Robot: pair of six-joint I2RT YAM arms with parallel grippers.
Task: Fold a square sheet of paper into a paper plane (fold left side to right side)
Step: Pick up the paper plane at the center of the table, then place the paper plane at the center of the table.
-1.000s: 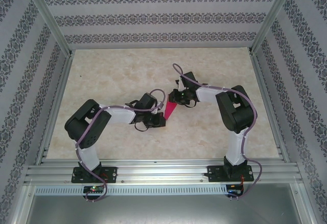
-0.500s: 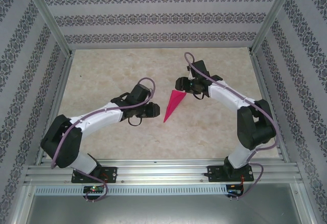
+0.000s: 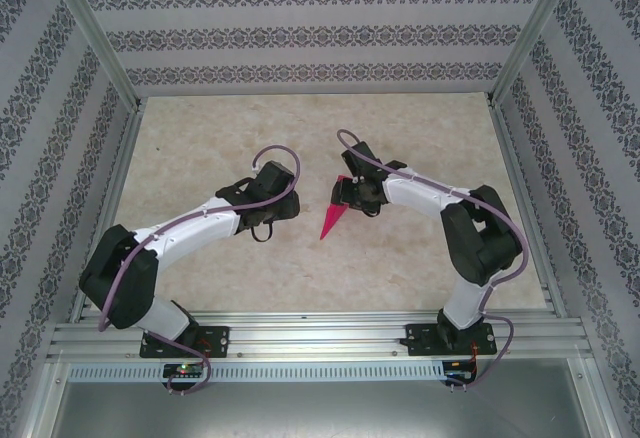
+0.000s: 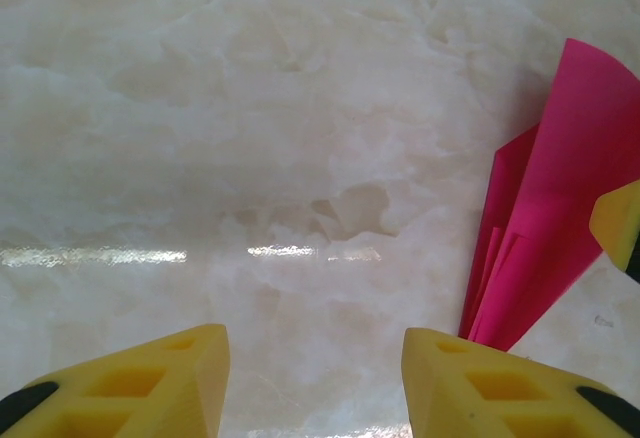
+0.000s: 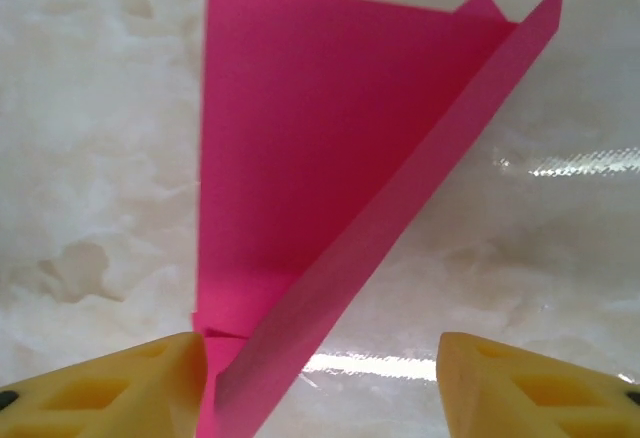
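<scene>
Top cam: the paper plane lies on the marble table between the left gripper and the right gripper, wide end by the right one, jaws too small to read there. Left wrist cam: the left gripper's yellow fingers stand apart with nothing between them, plane off to the side. Right wrist cam: the right gripper is spread wide too, plane lying in the gap with one flap standing up, not pinched as far as I can tell
</scene>
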